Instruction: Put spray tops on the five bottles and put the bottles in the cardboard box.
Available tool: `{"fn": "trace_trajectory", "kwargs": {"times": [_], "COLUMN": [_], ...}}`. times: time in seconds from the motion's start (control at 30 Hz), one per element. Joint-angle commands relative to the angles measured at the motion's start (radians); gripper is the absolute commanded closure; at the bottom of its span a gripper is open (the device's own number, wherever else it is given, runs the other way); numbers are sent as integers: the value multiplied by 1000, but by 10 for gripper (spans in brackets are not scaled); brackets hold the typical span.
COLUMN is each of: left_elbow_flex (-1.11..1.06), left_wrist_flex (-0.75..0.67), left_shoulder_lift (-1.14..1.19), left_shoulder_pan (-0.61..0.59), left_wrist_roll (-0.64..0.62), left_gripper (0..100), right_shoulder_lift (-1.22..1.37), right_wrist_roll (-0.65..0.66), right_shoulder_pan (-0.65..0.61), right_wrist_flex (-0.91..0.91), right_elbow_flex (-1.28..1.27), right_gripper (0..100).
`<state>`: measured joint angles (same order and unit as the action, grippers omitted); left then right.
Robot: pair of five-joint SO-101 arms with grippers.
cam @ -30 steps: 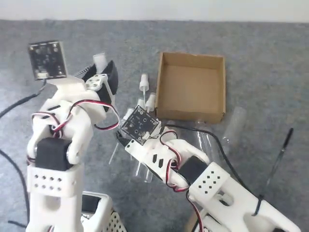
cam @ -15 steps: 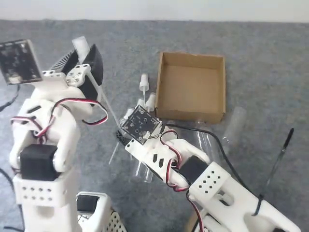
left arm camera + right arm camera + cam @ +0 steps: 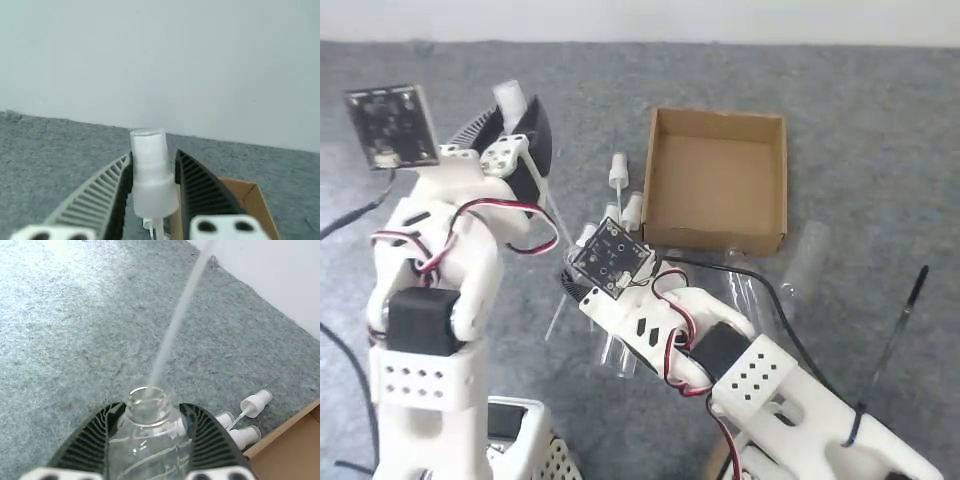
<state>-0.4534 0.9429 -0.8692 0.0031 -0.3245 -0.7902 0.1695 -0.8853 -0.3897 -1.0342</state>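
One spray top [image 3: 149,175] is clamped between the fingers of the left gripper [image 3: 153,157], which is raised above the table [image 3: 860,120]. Its long dip tube [image 3: 176,320] slants down, and the tip sits just inside the mouth of a clear bottle [image 3: 147,445]. The right gripper [image 3: 150,410] grasps this bottle around its shoulder, low over the table, with the mouth turned toward the left arm.

I judge the step in hand to be feeding the tube in and seating the top. To do it well, the left arm should bring the top down along the line of the tube and not straight down. Otherwise the thin tube may bend against the rim or spring out of the mouth. The right arm should hold the bottle firm and steady. Just before contact, the top must line up with the neck. Whether it then needs a push or a turn, I cannot tell.

The top is white and slightly translucent: a narrow round head on a wider collar, with the pale tube below. The bottle is transparent glass or plastic with a short neck and a thick rim. More spray tops [image 3: 620,172] lie beside the open cardboard box [image 3: 715,240].
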Motion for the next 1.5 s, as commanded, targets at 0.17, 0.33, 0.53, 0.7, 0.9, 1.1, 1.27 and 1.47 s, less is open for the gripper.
{"fn": "trace_trajectory", "kwargs": {"times": [0.17, 0.33, 0.53, 0.7, 0.9, 1.1, 1.27, 1.47], "left_elbow_flex": [-142, -166, -180, -205, -277, -335, -343, -438], "left_wrist_flex": [64, 114, 146, 143, 83, 55, 75, 63], "left_shoulder_lift": [-15, -15, -15, -15, -14, -15, -95, -252], "left_shoulder_pan": [110, 115, 117, 180, 236, 236, 239, 239], "left_wrist_roll": [21, 41, 41, 43, 44, 92, 92, 94], "left_gripper": [906, 906, 906, 906, 906, 906, 906, 906], "right_shoulder_lift": [-16, -16, -5, -4, -5, -4, -4, -5], "right_wrist_roll": [-5, -9, -150, -157, -157, -155, -158, -163], "right_shoulder_pan": [13, 79, 165, 157, 154, 156, 168, 182], "right_wrist_flex": [-27, 8, 82, 85, 76, 74, 77, 81], "right_elbow_flex": [9, 17, 11, 11, 11, 11, 11, 11], "right_gripper": [992, 992, 992, 992, 992, 992, 992, 992]}}
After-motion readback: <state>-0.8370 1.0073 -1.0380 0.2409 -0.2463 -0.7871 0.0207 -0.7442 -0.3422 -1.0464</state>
